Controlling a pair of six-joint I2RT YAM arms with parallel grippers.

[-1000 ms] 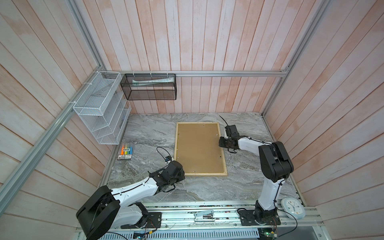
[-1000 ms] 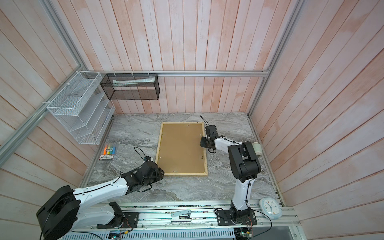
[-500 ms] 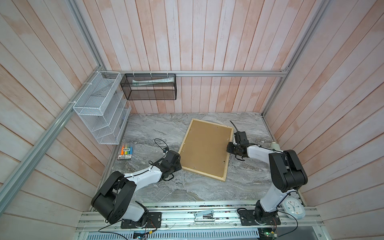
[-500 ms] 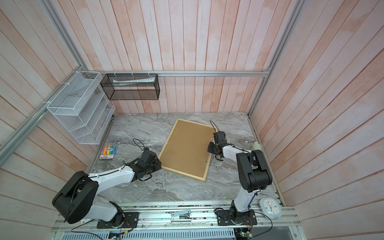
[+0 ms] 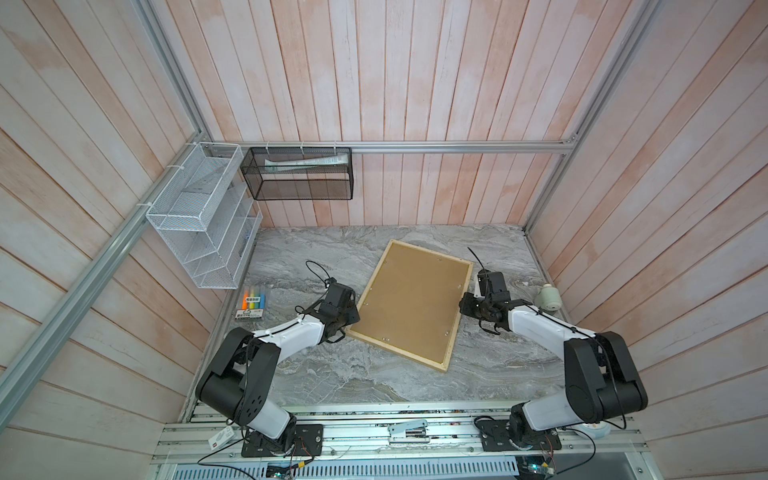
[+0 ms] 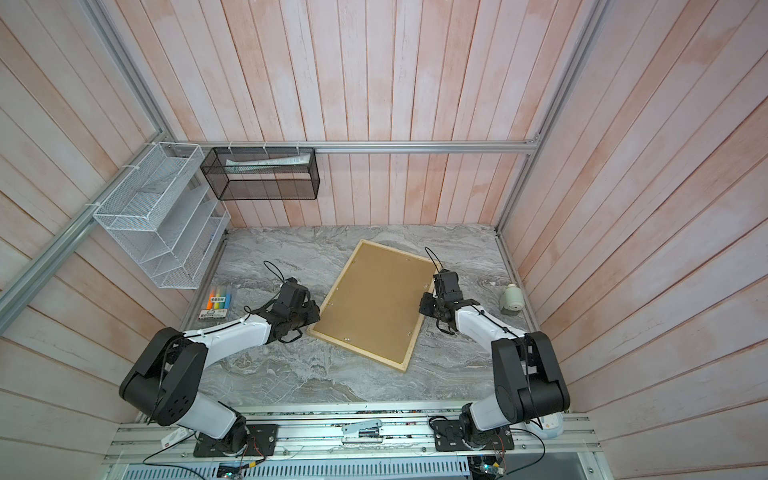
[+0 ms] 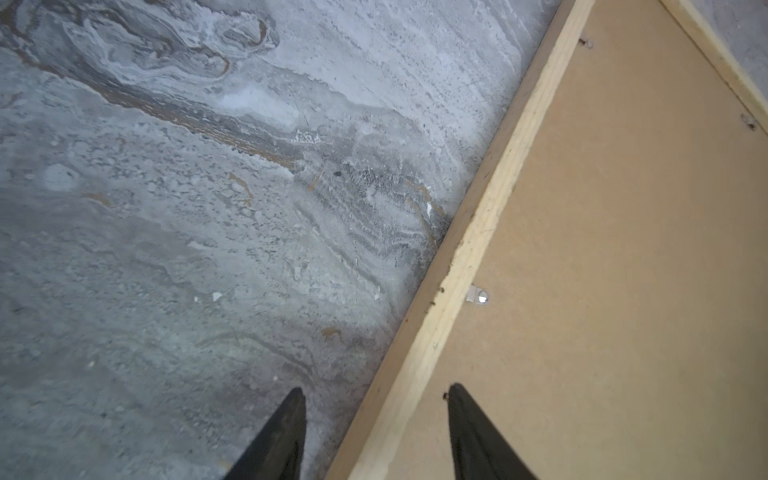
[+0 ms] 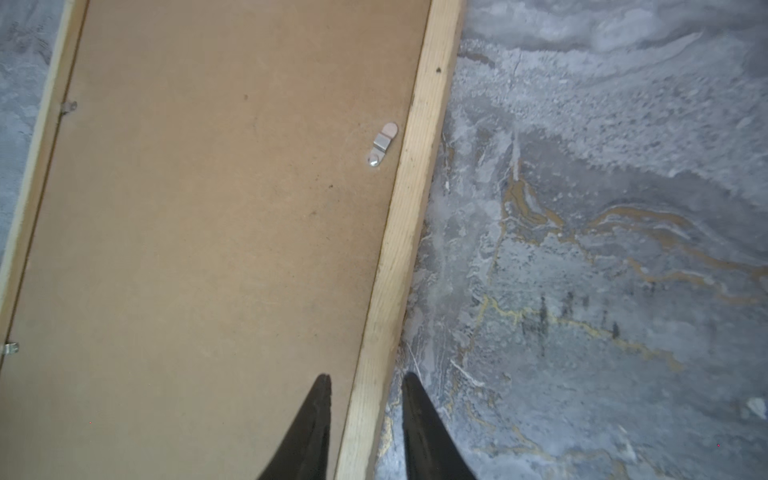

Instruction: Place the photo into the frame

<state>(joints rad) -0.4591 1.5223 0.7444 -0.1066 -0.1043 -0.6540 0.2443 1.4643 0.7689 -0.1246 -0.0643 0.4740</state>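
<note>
The marble surface (image 5: 332, 374) carries the frame (image 5: 397, 350), which lies back-up and askew near the middle. This is probably so that its rear can be reached. As a container it holds only the brown backing board (image 5: 411, 299), which fills the opening flush with the pale rails. The photo shows in no view. Whether it lies under the board or elsewhere, I cannot tell.

The white wire rack (image 5: 199, 216) hangs on the side wall, and its tiers look mostly bare. The black mesh basket (image 5: 299, 183) on the back wall holds a pale long item (image 5: 303, 163), too small to name.

The left gripper (image 7: 375, 388) straddles one long rail with its fingers spread wide, one over the surface and one over the board, clamping nothing. The right gripper (image 8: 366, 375) straddles the opposite rail with a narrower gap, and its fingers are also parted and clear of the wood. Bracketing opposite rails like this looks suited to steering the frame flat.

A highlighter pack (image 5: 251, 303) lies near the rack. A metal tab (image 8: 382, 143) is turned clear of the right rail and does not pin the board in.
</note>
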